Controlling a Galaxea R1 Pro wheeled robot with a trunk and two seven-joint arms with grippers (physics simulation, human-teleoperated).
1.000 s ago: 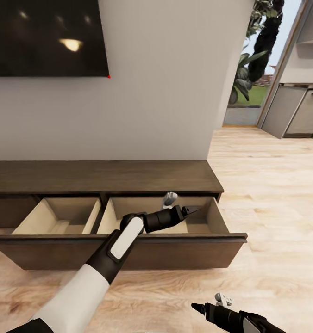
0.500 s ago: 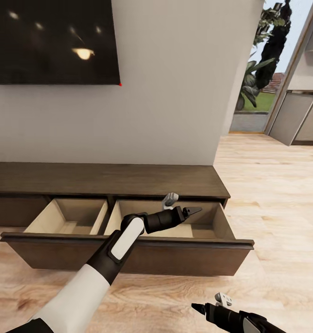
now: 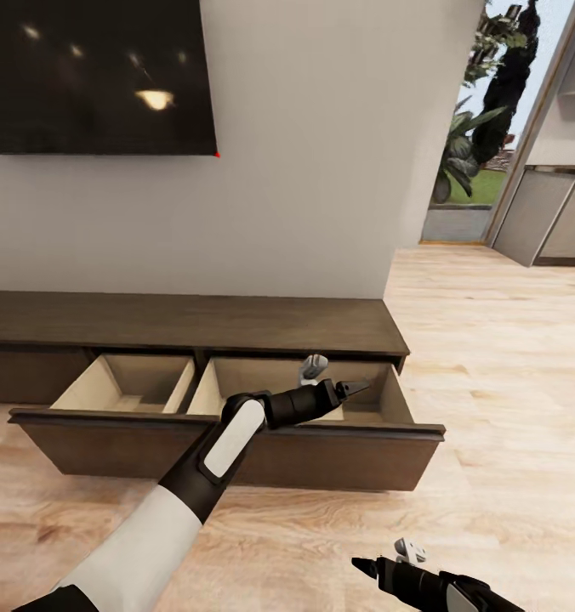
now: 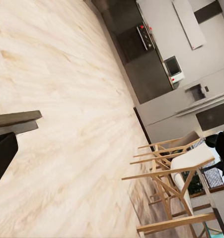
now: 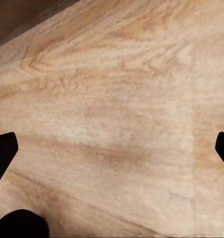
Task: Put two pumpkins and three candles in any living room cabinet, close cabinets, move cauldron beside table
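The cabinet (image 3: 194, 323) had its drawer pulled out. Above that drawer hung the left gripper (image 3: 355, 389), looking wide open and empty. The right gripper (image 3: 361, 564) was low; I could not tell its gap. A clumsy shove might jam the drawer crooked.

Cabinet (image 3: 185, 323): dark-brown wood grain on top and drawer fronts, with light beige drawer insides (image 3: 126, 382). Floor (image 3: 492, 357): pale honey-toned planks with wavy darker grain; wall (image 3: 321, 170) plain off-white; television screen (image 3: 92, 76) glossy black with warm light reflections. Left arm (image 3: 160, 527) white with black joints; left gripper (image 3: 353, 389) and right gripper (image 3: 364, 565) black.
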